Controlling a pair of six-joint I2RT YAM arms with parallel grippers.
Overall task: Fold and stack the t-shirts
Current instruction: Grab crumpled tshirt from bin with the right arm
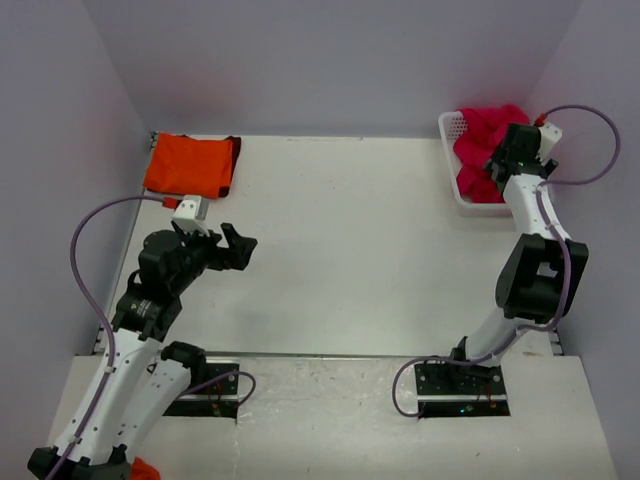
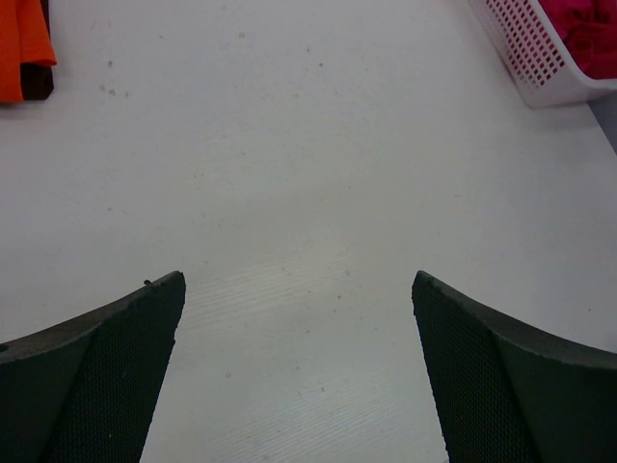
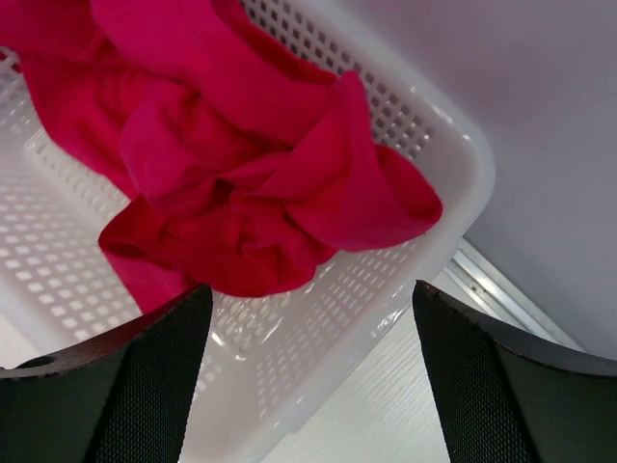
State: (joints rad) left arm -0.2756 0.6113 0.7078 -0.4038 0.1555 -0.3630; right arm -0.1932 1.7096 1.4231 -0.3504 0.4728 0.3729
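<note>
The right fingers (image 3: 145,386) are spread wide and empty, just short of a crumpled pink t-shirt (image 3: 241,183) heaped in a white basket (image 3: 453,193) ahead of them. The left fingers (image 2: 116,376), also wide and empty, hang over the counter (image 2: 308,174). A flat orange t-shirt (image 2: 17,48) lies well ahead, to their left.

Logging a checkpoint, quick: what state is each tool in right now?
Left tool: open, holding nothing.
Right tool: open, holding nothing, over the pink shirt in the basket.
</note>
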